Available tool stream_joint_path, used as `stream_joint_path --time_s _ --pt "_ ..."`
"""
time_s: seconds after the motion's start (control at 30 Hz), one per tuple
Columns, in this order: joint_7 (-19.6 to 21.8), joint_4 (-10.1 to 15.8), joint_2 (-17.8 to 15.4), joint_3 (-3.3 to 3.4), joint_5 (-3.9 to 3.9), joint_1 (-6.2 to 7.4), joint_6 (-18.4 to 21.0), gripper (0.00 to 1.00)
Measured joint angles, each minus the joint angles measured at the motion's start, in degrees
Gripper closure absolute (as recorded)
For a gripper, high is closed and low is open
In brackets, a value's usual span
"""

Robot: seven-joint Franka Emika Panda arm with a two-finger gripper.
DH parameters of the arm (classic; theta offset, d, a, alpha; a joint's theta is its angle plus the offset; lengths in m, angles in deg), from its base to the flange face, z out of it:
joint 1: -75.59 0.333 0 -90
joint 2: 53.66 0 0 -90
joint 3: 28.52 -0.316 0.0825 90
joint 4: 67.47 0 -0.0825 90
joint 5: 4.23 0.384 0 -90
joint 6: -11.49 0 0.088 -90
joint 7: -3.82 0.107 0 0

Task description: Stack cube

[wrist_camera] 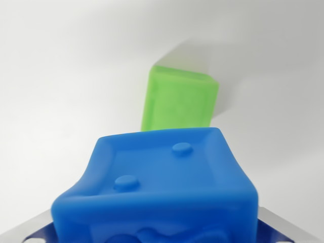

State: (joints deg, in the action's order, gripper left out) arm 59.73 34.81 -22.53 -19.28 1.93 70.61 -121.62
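Blue cube (162,187) fills my wrist view's bottom, metal fingers (283,228) at both its lower corners; can't tell if they clamp it. Green cube (179,101) sits behind on white tabletop (61,76).

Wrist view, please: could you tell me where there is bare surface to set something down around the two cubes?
Bare white surface lies to the wrist view's left of the green cube, and a narrower strip to its right. The centre is crowded: the blue cube fills the lower middle, overlapping the green cube's base in the picture. The gripper's metal flanks it.
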Motion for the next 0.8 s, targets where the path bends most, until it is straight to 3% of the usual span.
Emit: stream_joint_path --time_s 0.5,0.8 --pt "3.6 -2.4 1.8 0.30 0.48 -0.90 0.8 1.00" --pt "3.6 -2.4 4.8 0.10 1.09 -0.99 -1.8 1.00"
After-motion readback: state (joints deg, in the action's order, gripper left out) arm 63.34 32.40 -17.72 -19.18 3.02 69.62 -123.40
